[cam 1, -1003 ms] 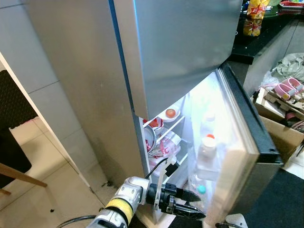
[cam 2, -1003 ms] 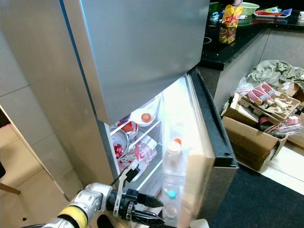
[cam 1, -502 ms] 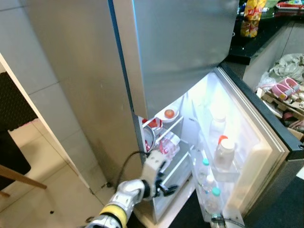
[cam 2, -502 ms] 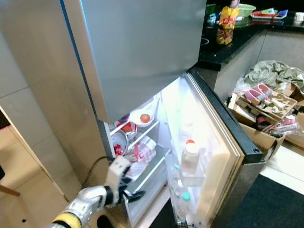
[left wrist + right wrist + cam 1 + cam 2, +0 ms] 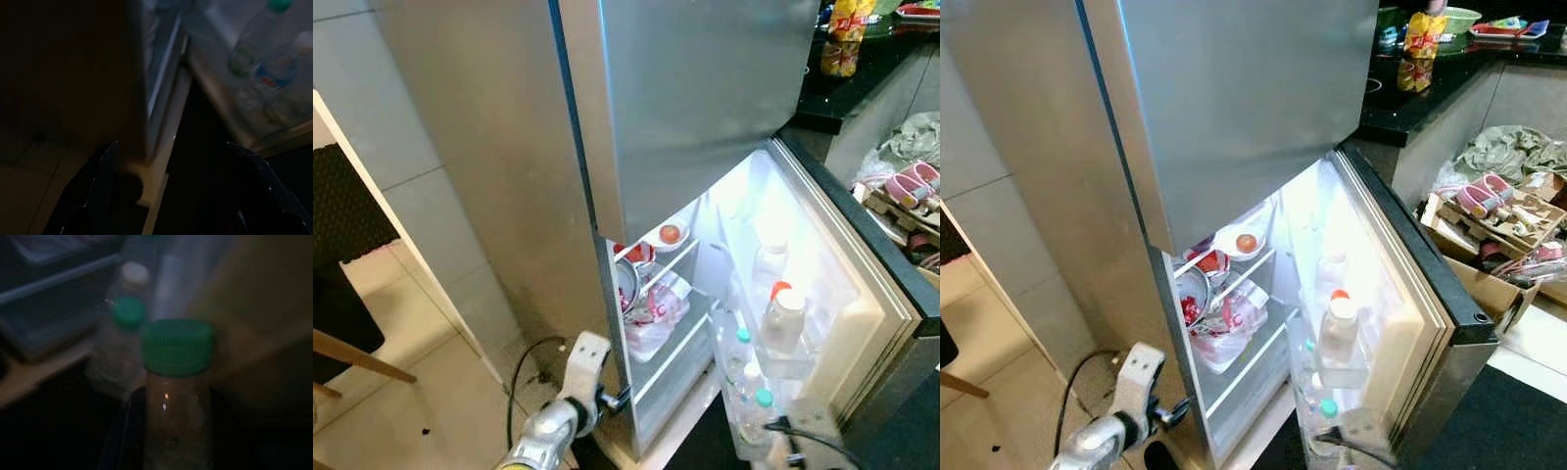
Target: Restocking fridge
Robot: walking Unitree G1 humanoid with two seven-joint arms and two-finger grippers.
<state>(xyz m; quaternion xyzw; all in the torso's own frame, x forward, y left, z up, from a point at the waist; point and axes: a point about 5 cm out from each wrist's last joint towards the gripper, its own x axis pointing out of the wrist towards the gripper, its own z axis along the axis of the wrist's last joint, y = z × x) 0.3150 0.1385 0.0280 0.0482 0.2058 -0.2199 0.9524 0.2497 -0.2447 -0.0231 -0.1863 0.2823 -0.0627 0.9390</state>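
The fridge's lower door (image 5: 871, 294) stands wide open, its lit shelves holding a bowl with a tomato (image 5: 668, 235), a metal pot (image 5: 628, 284) and a red-and-white bag (image 5: 656, 308). In the door rack stand a white bottle, a red-capped one behind it and teal-capped bottles (image 5: 762, 397). My left gripper (image 5: 171, 144) is open, low by the fridge's bottom front corner (image 5: 617, 399). My right gripper (image 5: 176, 401) is shut on a clear green-capped bottle (image 5: 177, 347), low beside the door rack (image 5: 788, 436).
A black counter (image 5: 822, 98) with snack bags (image 5: 842, 44) runs at the back right. Cardboard boxes with shoes (image 5: 901, 186) sit on the floor behind the door. A black mat (image 5: 1508, 411) lies at the right. A cable (image 5: 524, 367) loops on the tiles by my left arm.
The lower door has swung further open. My left arm has pulled back out of the fridge opening to its left front corner. My right wrist has come up beside the door rack.
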